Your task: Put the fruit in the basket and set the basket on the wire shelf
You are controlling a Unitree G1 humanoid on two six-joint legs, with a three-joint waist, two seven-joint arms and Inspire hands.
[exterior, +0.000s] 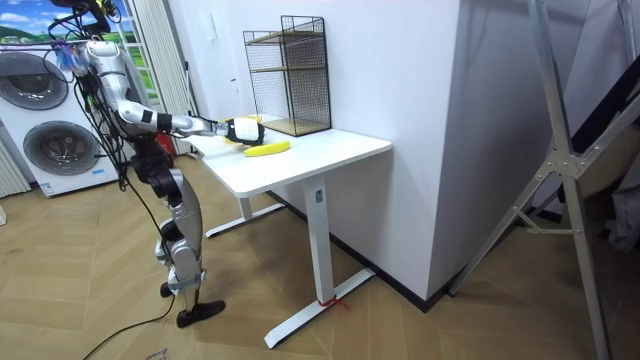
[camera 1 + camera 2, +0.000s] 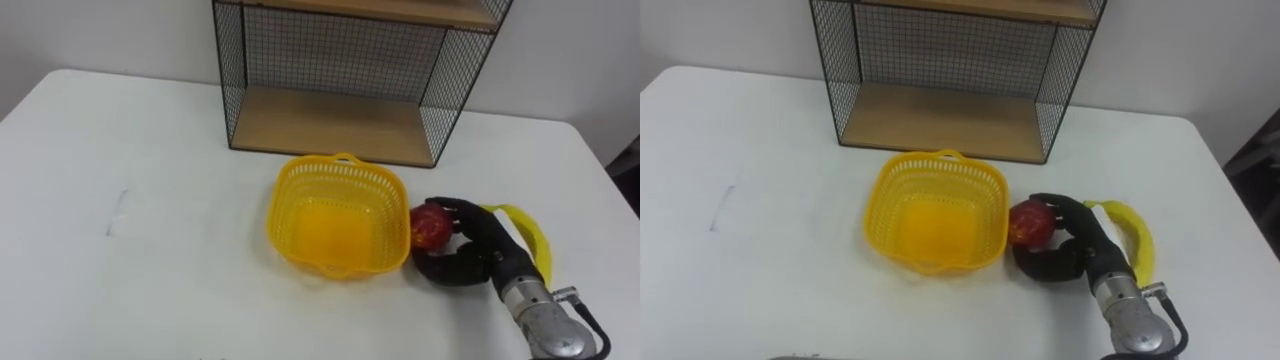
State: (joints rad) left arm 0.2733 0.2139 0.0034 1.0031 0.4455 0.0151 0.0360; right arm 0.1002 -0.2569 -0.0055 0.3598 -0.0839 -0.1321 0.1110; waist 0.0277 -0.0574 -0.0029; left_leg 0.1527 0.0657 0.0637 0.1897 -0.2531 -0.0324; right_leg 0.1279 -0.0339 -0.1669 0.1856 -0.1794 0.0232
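On the white surface (image 2: 150, 200), near its middle, stands a yellow plastic lattice basket (image 2: 296, 196), upright, with no fruit inside it. Just beside the basket's right wall, the robot's black right hand (image 2: 485, 248) is grasping a red apple (image 2: 430, 226): its fingers curl over the top of the fruit and its thumb comes round from below. Whether the apple rests on the surface or is raised clear of it cannot be told, nor whether it touches the basket. A yellow banana (image 2: 530, 228) lies on the surface just behind and to the right of that hand, outside the basket. A black wire shelf with wooden boards (image 2: 330, 125) stands at the back of the surface, behind the basket and apart from it. The room view shows the robot standing upright at the end of the surface, one arm stretched out over it toward the shelf.
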